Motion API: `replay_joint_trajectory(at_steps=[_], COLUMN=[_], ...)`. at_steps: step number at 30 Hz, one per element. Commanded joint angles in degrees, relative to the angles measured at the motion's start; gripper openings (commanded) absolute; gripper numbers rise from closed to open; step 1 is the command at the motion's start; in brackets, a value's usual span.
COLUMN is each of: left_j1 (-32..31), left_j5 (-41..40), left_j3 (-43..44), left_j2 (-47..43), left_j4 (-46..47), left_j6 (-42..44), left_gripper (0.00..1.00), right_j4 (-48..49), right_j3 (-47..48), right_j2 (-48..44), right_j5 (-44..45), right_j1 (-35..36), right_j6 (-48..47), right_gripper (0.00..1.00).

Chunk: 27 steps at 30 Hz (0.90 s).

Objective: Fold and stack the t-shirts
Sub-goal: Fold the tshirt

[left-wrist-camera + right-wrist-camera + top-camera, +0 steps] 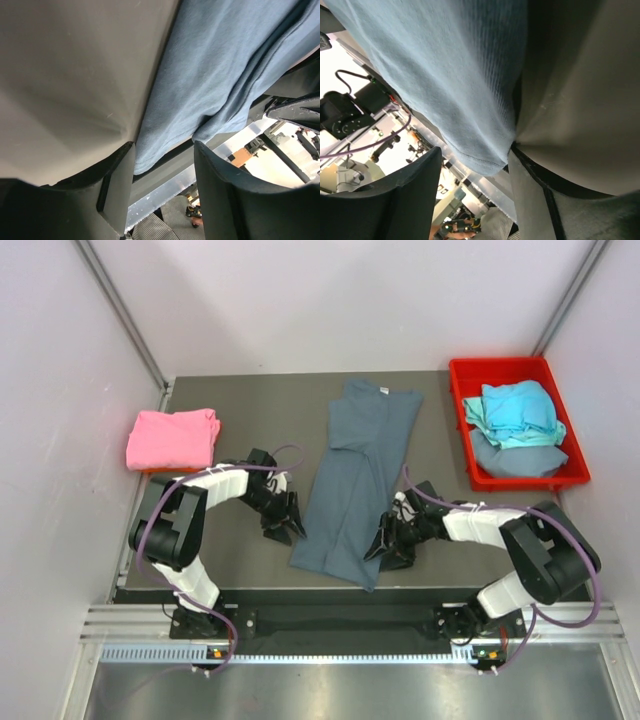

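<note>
A grey-blue t-shirt (355, 475), folded lengthwise into a long strip, lies on the dark table from the back to the near edge. My left gripper (286, 521) is open at the strip's near left corner. In the left wrist view the hem corner (150, 155) lies between the spread fingers of that gripper (164, 146). My right gripper (387, 543) is open at the near right corner. In the right wrist view the hem corner (487, 162) sits between that gripper's fingers (475, 152). A folded pink t-shirt (172, 438) lies at the far left.
A red bin (520, 476) at the back right holds a crumpled cyan shirt (518, 412) on top of a grey-blue one (515, 460). The table's near edge runs just below the shirt's hem. Grey walls stand on three sides.
</note>
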Motion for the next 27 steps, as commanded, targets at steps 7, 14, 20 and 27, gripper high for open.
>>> replay_joint_trajectory(at_steps=[7, 14, 20, 27], left_j1=[0.0, -1.2, -2.2, -2.4], left_j5=[2.2, 3.5, 4.4, 5.8], left_j3=[-4.4, -4.5, -5.5, -5.2], left_j2=[-2.6, -2.6, -2.8, -3.6], left_j4=[0.3, 1.9, 4.0, 3.3], left_j6=[-1.6, -2.4, -3.6, -3.4], left_gripper=[0.52, 0.36, 0.30, 0.00], right_j4=[-0.8, -0.1, -0.8, -3.3], right_j3=[-0.5, 0.3, 0.6, 1.0], right_j2=[1.7, 3.4, 2.8, -1.5], right_j5=[6.0, 7.2, 8.7, 10.7], right_j1=[5.0, 6.1, 6.2, 5.4], right_j6=[0.9, 0.6, 0.0, -1.7], right_gripper=[0.55, 0.39, 0.10, 0.00])
